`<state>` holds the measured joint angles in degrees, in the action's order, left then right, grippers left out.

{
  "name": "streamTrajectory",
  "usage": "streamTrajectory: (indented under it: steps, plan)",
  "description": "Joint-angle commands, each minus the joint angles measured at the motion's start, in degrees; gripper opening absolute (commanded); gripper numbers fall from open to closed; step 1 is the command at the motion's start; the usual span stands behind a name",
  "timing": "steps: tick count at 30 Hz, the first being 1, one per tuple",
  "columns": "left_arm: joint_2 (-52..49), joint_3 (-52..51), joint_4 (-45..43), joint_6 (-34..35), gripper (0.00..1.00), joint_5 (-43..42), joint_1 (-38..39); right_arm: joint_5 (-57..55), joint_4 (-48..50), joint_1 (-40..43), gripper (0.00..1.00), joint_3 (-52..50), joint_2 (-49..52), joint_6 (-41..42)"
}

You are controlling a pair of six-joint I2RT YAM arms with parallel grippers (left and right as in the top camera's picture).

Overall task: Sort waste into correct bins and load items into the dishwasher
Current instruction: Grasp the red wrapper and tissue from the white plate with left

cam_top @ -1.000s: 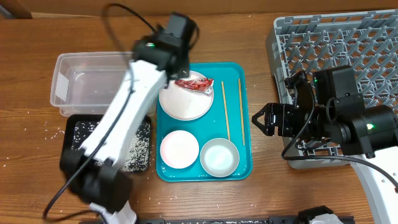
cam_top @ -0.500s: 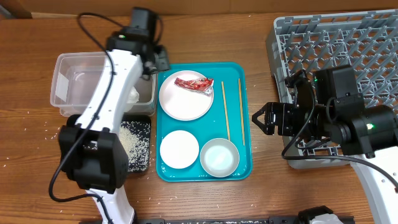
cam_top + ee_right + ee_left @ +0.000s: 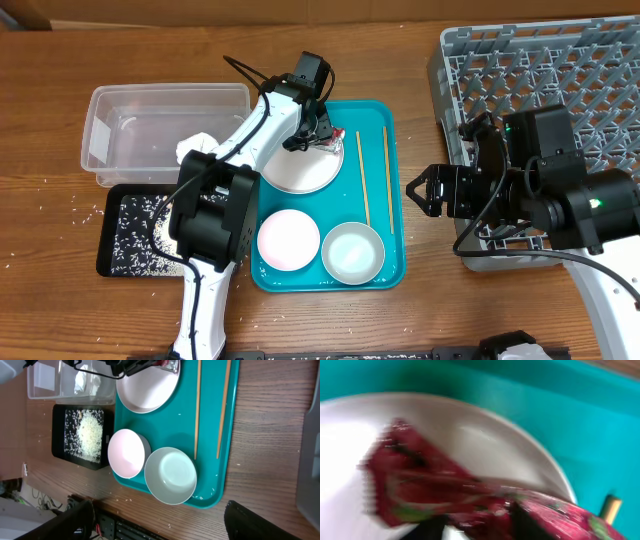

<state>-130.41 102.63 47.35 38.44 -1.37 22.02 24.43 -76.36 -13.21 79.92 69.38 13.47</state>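
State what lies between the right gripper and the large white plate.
Two wooden chopsticks, side by side on the teal tray, as the overhead view shows.

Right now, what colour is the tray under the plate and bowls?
The serving tray is teal, clearest in the overhead view.

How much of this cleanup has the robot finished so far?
Done: a tissue lies in the clear tub, rice crumbs in the black tray. In hand: the left gripper is at the red wrapper on the large plate. Left: plate, both bowls and chopsticks sit on the teal tray; the grey rack shows no dishes.
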Motion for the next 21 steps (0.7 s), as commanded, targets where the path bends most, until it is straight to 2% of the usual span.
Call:
streamTrajectory:
  steps: [1, 2, 9, 12, 16, 18, 21]
  plan:
    - [-0.9, 0.3, 1.8, 1.8, 0.10, -1.0, 0.2, -0.4, 0.2, -0.3, 0.85, 1.1, -0.3, 0.1]
    - [-0.9, 0.3, 2.3, 1.3, 0.04, -1.1, 0.2, -0.4, 0.2, -0.3, 0.85, 1.1, -0.3, 0.1]
    - [4.9, 2.7, 9.3, -3.1, 0.04, -1.0, -0.3, -0.4, 0.0, -0.3, 0.85, 1.1, -0.3, 0.1]
    - [14.6, 3.7, 10.4, -7.2, 0.04, -0.1, -1.1, -0.4, 0.0, -0.3, 0.85, 1.1, -0.3, 0.1]
    - [22.9, 3.7, 15.1, -8.7, 0.04, 9.9, -2.7, -0.4, 0.0, -0.3, 0.85, 1.1, -0.3, 0.1]
    - [24.2, 3.7, 19.2, -8.6, 0.04, 15.1, -4.8, -0.4, 0.0, -0.3, 0.85, 1.1, -0.3, 0.1]
    - [23.4, 2.9, 23.4, -6.5, 0.04, 18.4, -11.1, -0.4, 0.0, -0.3, 0.85, 1.1, -0.3, 0.1]
